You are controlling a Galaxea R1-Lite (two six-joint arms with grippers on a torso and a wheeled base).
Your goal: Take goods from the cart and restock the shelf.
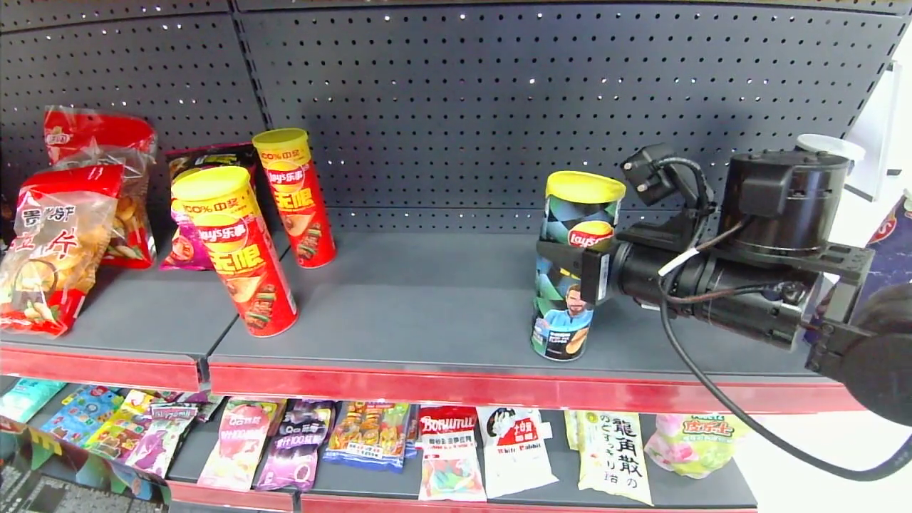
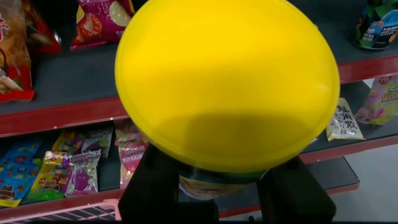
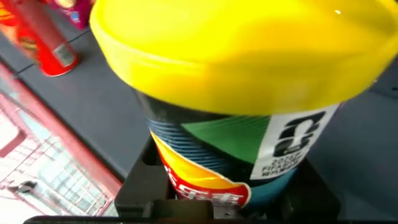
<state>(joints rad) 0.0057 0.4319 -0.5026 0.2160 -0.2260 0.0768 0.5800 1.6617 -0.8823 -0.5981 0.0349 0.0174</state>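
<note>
A dark grey metal shelf board (image 1: 427,299) with a red front lip runs across the middle of the head view. It is backed by a dark grey perforated panel (image 1: 499,92). Below it, a lower shelf (image 1: 698,491) carries a row of flat, brightly printed sweet packets (image 1: 449,449). At the left of the upper board a tall red chip can with a yellow lid (image 1: 239,256) leans near the front, and a second red can (image 1: 296,199) stands behind it. Red and clear snack bags (image 1: 57,242) crowd the frame's left edge. Right of centre, the blue-green cardboard chip can with a yellow plastic lid (image 1: 581,214) has its base close to the red lip. The right gripper (image 1: 570,267) is closed around the can's middle from the right. Whether the can's base sits flat on the board is hard to tell. The left gripper (image 2: 217,199) is clamped on another yellow-lidded can (image 2: 227,81), with its black fingers (image 2: 155,199) on either side. That lid hides most of the body, so its colour and print cannot be made out. Pale wire mesh of the cart (image 3: 43,180) appears beyond the red lip in the right wrist view, cut off at the frame edge.
</note>
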